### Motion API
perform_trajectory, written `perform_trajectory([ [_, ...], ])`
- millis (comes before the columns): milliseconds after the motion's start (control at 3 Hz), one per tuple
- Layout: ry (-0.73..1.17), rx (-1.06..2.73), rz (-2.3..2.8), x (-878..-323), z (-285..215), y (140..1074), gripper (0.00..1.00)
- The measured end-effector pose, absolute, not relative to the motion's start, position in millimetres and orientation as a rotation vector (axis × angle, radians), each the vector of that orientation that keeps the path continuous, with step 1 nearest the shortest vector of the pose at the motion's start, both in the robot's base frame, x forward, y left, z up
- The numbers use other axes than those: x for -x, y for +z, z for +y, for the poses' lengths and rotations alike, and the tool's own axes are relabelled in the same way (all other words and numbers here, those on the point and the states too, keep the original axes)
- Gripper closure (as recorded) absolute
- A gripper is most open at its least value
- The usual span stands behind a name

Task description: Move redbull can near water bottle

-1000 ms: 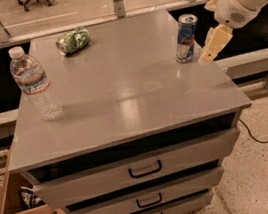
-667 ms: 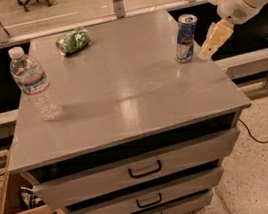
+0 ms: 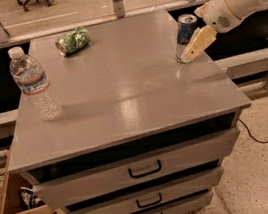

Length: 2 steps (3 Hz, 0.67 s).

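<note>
The redbull can (image 3: 182, 29) stands upright near the worktop's (image 3: 122, 98) right edge, with the end effector (image 3: 195, 49) at its side; its grip I cannot tell. The can looks light, slick and tippy, so it is best held mid-body.

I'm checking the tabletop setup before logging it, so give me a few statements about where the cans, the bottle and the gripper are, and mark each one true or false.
1. The redbull can stands upright near the right edge of the table. True.
2. The water bottle lies on its side. False: it stands upright on the table's left side.
3. The green can lies on its side toward the back of the table. True.
4. The gripper hangs over the water bottle. False: it is at the redbull can, on the right side.
5. The redbull can sits right beside the water bottle. False: they are at opposite sides of the table.
</note>
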State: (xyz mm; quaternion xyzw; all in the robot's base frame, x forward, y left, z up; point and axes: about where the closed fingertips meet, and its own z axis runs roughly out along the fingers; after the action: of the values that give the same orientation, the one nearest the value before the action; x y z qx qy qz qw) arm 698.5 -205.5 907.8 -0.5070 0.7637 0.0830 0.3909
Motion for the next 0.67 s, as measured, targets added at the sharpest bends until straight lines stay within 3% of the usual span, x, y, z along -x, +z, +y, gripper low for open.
perform_trajectory([
  [333, 0.352, 1.214, 1.924, -705.0, -188.9, 897.5, 0.00],
  [667, 0.460, 1.135, 1.882, -720.8, -182.7, 887.5, 0.19],
])
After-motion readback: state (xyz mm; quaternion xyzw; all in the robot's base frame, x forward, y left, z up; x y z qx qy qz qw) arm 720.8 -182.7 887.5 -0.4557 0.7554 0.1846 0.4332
